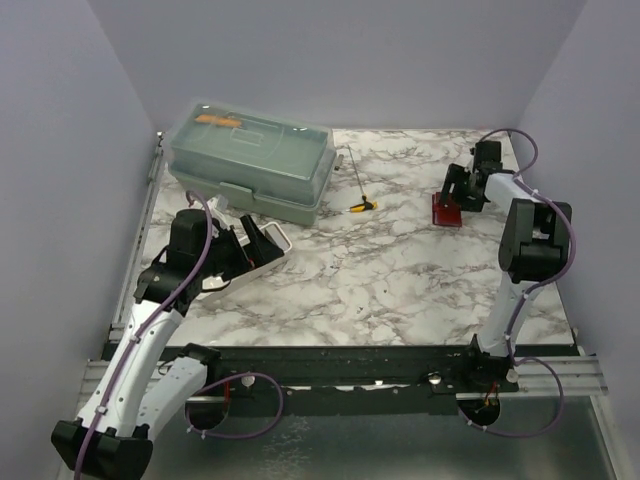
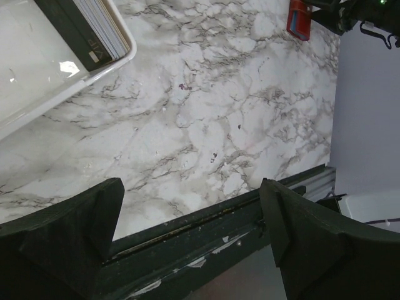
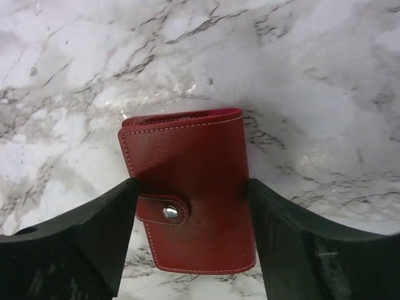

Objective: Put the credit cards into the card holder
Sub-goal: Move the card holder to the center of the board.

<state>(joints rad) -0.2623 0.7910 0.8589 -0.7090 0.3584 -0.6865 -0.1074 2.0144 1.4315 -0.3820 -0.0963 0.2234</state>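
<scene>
My right claw point(image 3: 190, 190) is down at the far right, straddling the red wallet point(image 3: 187, 169) that lies flat on the table point(image 3: 312, 94). Its fingers sit right at the wallet's two long edges, and whether they're squeezing or only touching, I can't tell. My left claw point(image 2: 192, 200) hangs wide open and empty at the near left, just beside the white tray point(image 2: 37, 87), where the dark cards point(image 2: 84, 28) lie.

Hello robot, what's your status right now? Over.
Left tool open, beside white tray holding credit cards. Right tool straddles red card holder flat on table, grip unclear. Snap strap looks fastened. Nothing blocking either tool.
</scene>
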